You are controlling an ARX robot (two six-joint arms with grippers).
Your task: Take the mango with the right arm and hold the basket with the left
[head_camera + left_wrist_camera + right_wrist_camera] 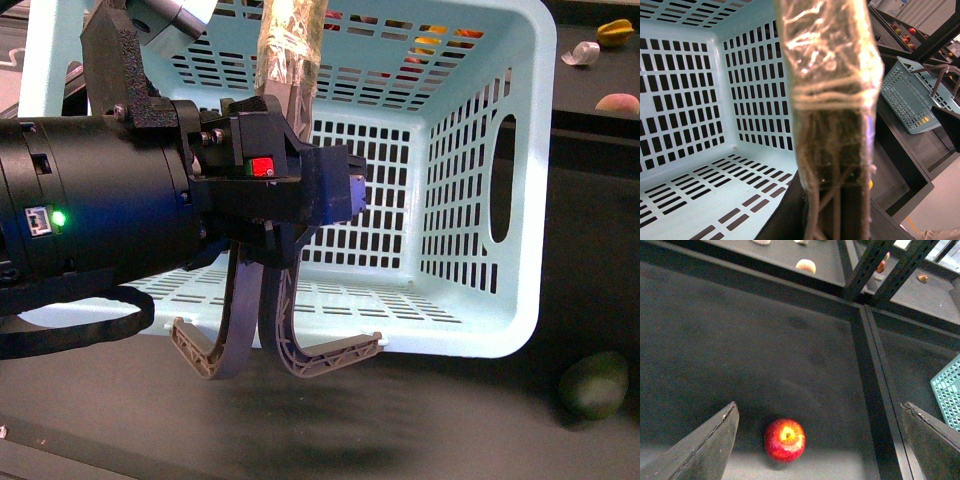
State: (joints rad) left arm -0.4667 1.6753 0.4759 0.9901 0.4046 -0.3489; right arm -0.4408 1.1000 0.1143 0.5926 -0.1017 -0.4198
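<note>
Left pincer [835,220] closed on the taped handle [290,45] of the turquoise basket [520,200], tilted over dark counter [450,420]. Right pincer [819,407] gapes above a red apple [785,440], bare counter around, black rail [875,390] beside.

Between the spread right jaws lay open dark counter [740,340], a round red apple [785,440] on it, black metal bars [871,385] beyond. A tape-wrapped handle [830,100] blocked the left jaws; the light turquoise slotted basket [690,100] beyond gaped empty.
</note>
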